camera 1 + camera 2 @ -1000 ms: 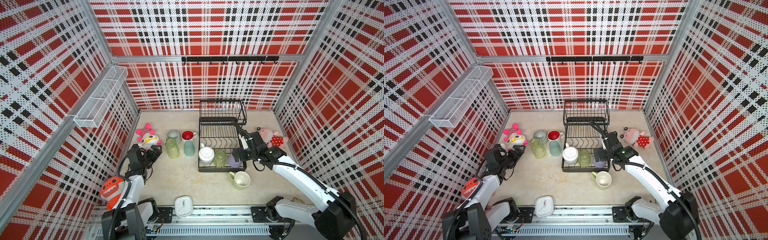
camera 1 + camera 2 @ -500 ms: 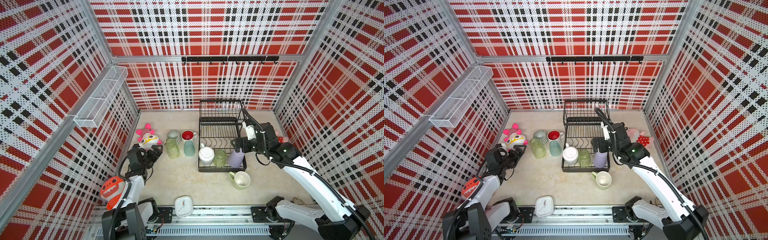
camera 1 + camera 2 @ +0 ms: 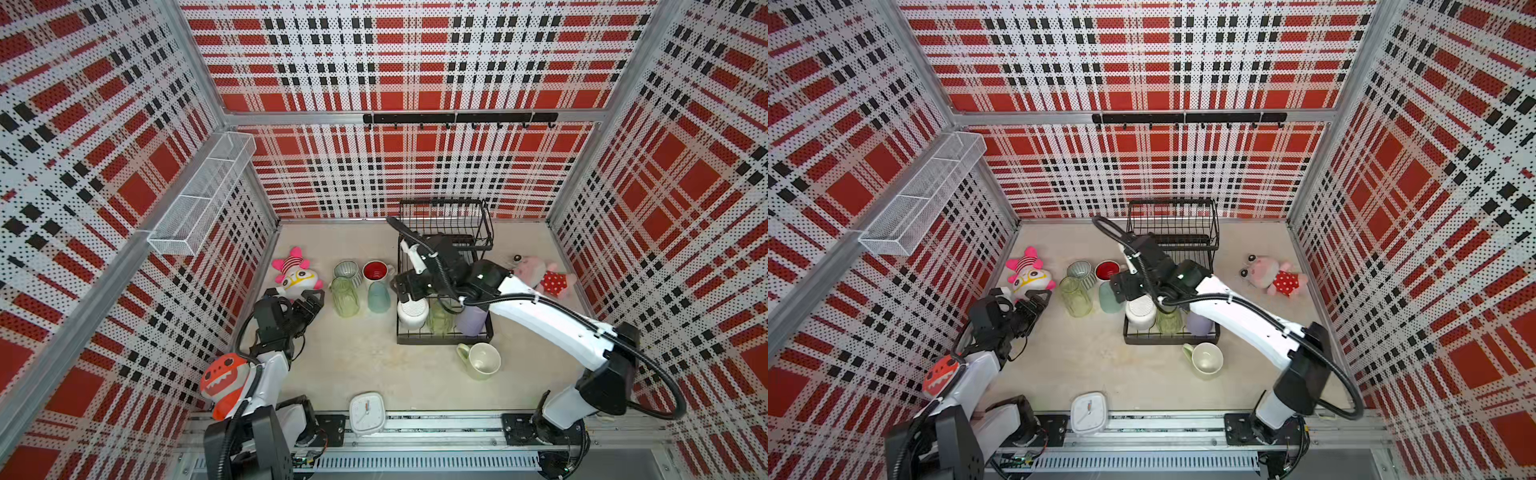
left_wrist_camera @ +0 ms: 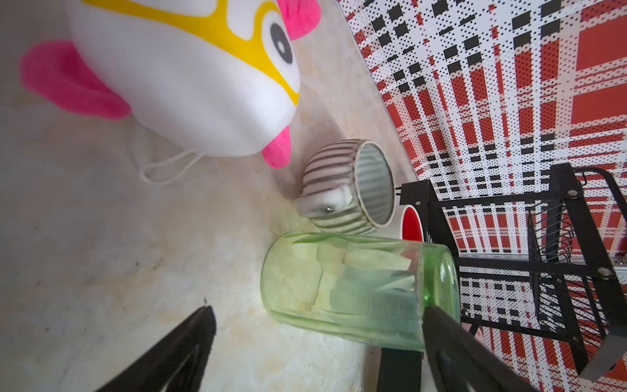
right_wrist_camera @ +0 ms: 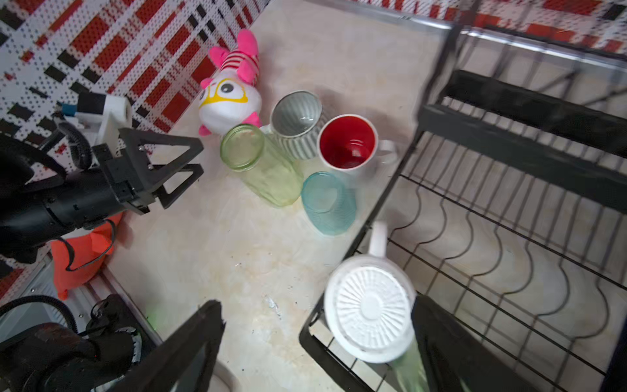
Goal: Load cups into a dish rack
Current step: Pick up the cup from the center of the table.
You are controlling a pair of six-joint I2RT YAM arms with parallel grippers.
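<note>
1. The pale desk [image 3: 365, 374] holds everything.
2. The black dish rack [image 3: 442, 341] stands toward the back of the desk.
3. The right arm [image 3: 548, 316] reaches over the dish rack. The right gripper [image 5: 317, 303] hangs above the rack's low shelf. Its jaws are apart and hold nothing.
4. The left gripper [image 3: 309, 301] sits low near the left wall, jaws wide apart and empty. It points at a tall green glass [image 3: 345, 297], just beside it but not touching.
5. A pink and white plush toy [image 3: 295, 278] lies behind the left gripper. A pink plush pig [image 3: 540, 276] lies to the right of the rack.
6. Three cups stand in a row on the rack's low shelf: a white mug [image 3: 412, 313] turned upside down, a second green glass [image 3: 438, 324] and a purple cup [image 3: 471, 324].
7. Four cups are on the desk, left of the rack. They are the tall green glass, a blue-green cup [image 3: 378, 297] beside it, and a striped mug [image 3: 347, 270] and a red-inside mug [image 3: 376, 271] behind them.
8. A pale green mug [image 3: 482, 360] sits on the desk just in front of the rack.
9. A white square clock [image 3: 366, 413] lies at the desk's front edge.
</note>
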